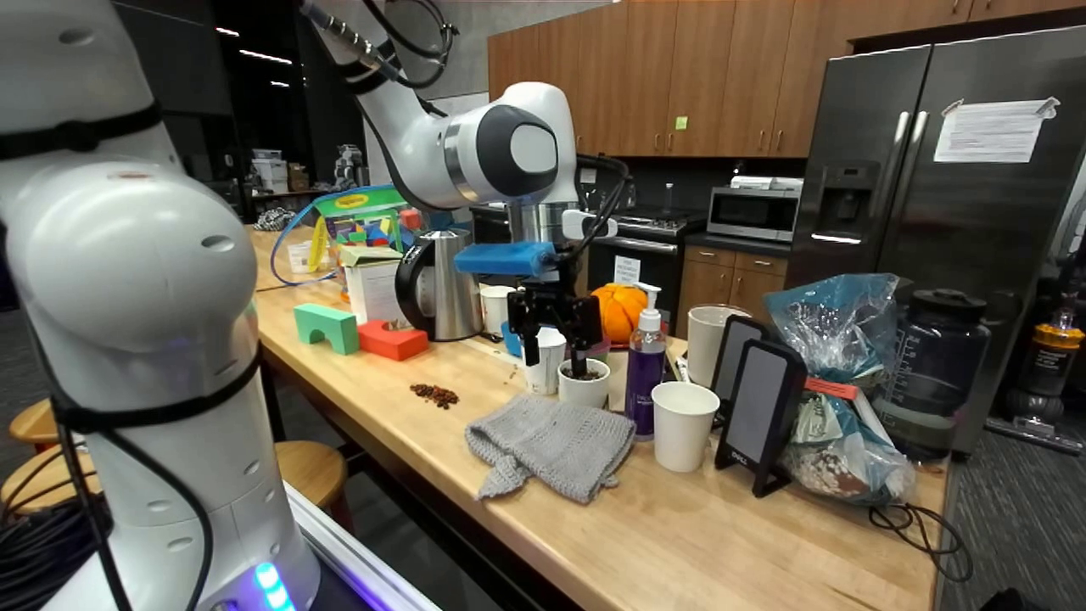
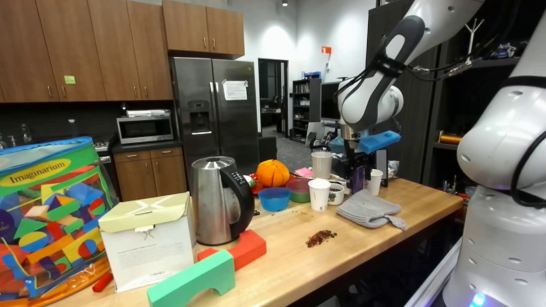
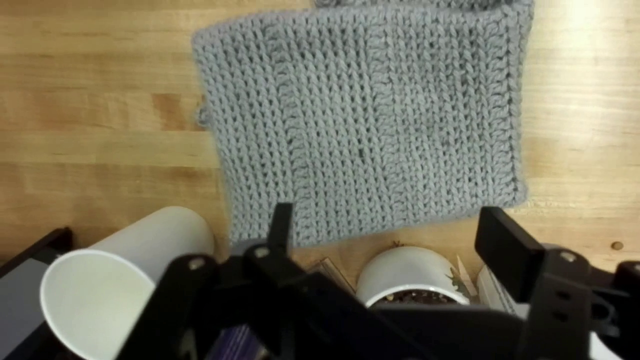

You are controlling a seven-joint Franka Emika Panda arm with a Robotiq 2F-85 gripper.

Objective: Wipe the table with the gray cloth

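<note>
One claw [image 3: 385, 216], spread wide; one gray cloth [image 1: 551, 441] and one reddish heap [image 2: 319, 238] on one table [image 1: 704, 543].

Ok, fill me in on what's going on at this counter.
A robot arm reaches over the wooden table, its gripper open and holding nothing. The gray cloth lies loose on the tabletop. In both exterior views, a patch of dark reddish bits sits apart from the cloth. No wiping seems to be under way at this moment.
</note>
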